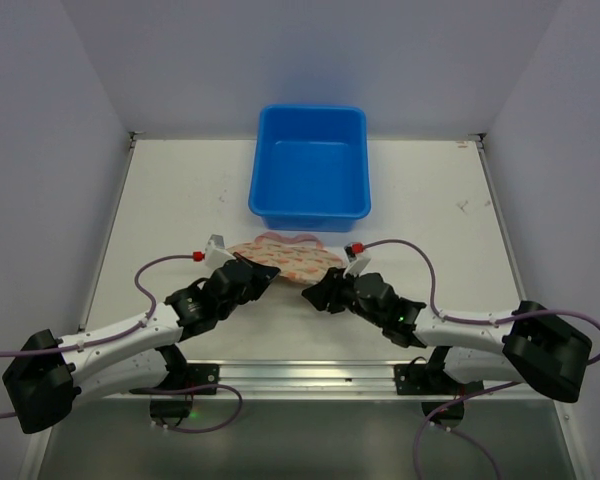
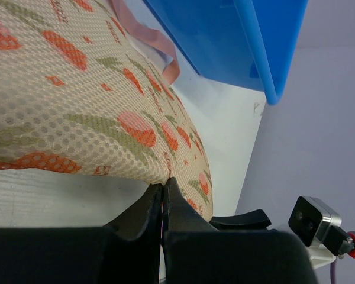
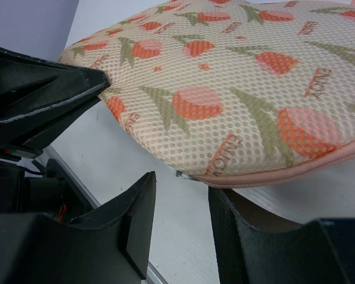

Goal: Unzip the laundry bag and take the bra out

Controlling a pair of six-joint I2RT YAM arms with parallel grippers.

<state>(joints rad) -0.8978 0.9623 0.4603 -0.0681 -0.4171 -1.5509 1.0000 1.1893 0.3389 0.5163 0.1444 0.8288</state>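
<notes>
Laundry bag (image 1: pixel 283 258) at centre, near edge held up off the surface (image 1: pixel 180 200), tub (image 1: pixel 310 165) just above; left pincer (image 1: pixel 263 269) at bag's lower-left edge, right pincer (image 1: pixel 308 293) lower-right.

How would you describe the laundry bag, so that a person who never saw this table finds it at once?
Find the blue tub at the far side of the white table. Directly in front of it, toward the near edge, lies the laundry bag. It is the only flat cream mesh pouch, printed with orange-pink shapes and edged in pink.
</notes>
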